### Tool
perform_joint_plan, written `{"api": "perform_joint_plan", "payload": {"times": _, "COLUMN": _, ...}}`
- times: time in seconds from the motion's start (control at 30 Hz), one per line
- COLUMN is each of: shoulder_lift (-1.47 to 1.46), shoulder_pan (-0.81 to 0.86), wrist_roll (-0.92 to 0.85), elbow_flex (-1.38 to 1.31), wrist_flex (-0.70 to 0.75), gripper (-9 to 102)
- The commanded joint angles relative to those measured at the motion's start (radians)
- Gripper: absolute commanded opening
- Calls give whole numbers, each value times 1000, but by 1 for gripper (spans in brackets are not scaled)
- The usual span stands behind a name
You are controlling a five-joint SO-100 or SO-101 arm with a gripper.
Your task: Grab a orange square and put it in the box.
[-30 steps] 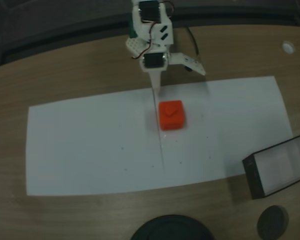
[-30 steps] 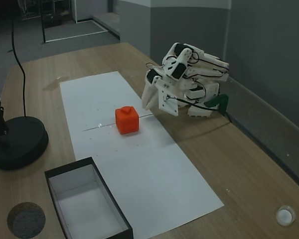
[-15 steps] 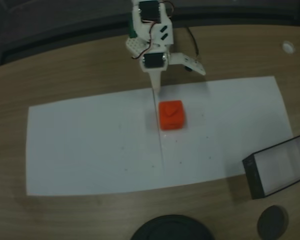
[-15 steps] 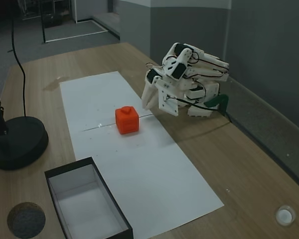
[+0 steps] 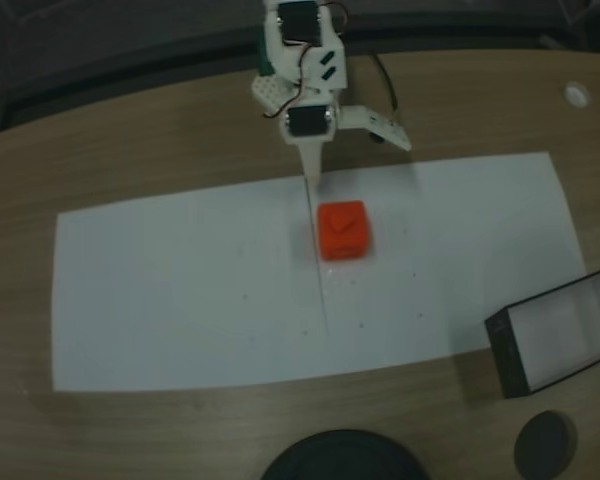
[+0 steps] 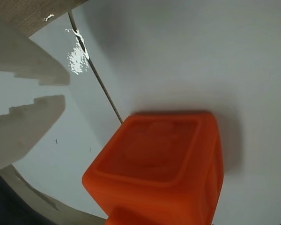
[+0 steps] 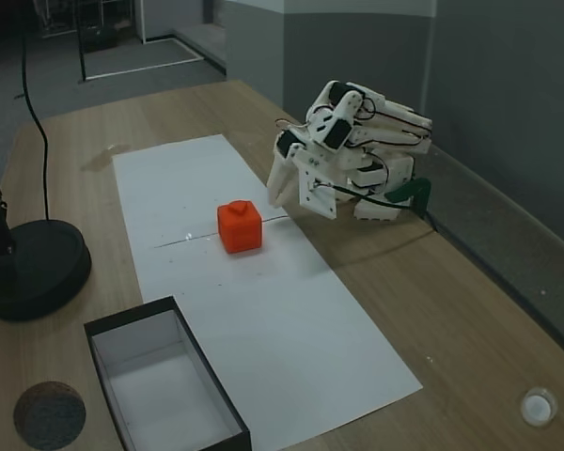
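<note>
Wrist view showed my tool [image 6: 61,91] nearly closed, gripping nothing, at ten o'clock from the orange square [image 6: 159,164], seemingly light, rigid, best pinched across flat sides.

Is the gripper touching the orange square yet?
Apart. In a fixed view, bare white paper separates the gripper from the orange square; the wrist view shows the same gap.

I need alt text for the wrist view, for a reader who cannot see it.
An orange square sits on white paper, close to the camera. The claw enters from the left, its two white fingers slightly apart and not touching it. A thin dark line crosses the paper.
</note>
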Motion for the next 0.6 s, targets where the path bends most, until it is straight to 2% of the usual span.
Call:
{"api": "perform_joint_plan", "payload": {"times": 0.0, "shoulder_lift": 18, "shoulder_pan": -2, "wrist_roll": 0, "elbow_flex": -49, "wrist_flex": 9, "gripper": 0}}
{"api": "perform_joint_plan", "payload": {"times": 0.4, "shoulder_lift": 18, "shoulder_pan": -3, "wrist_roll": -3, "elbow_flex": -49, "wrist_flex": 6, "gripper": 0}}
{"api": "perform_joint_plan", "payload": {"times": 0.47, "shoulder_lift": 18, "shoulder_pan": -3, "wrist_roll": -21, "elbow_flex": -46, "wrist_flex": -54, "gripper": 1}}
{"api": "perform_joint_plan", "payload": {"times": 0.57, "shoulder_lift": 18, "shoulder_pan": -3, "wrist_roll": -167, "elbow_flex": -43, "wrist_flex": -187, "gripper": 6}}
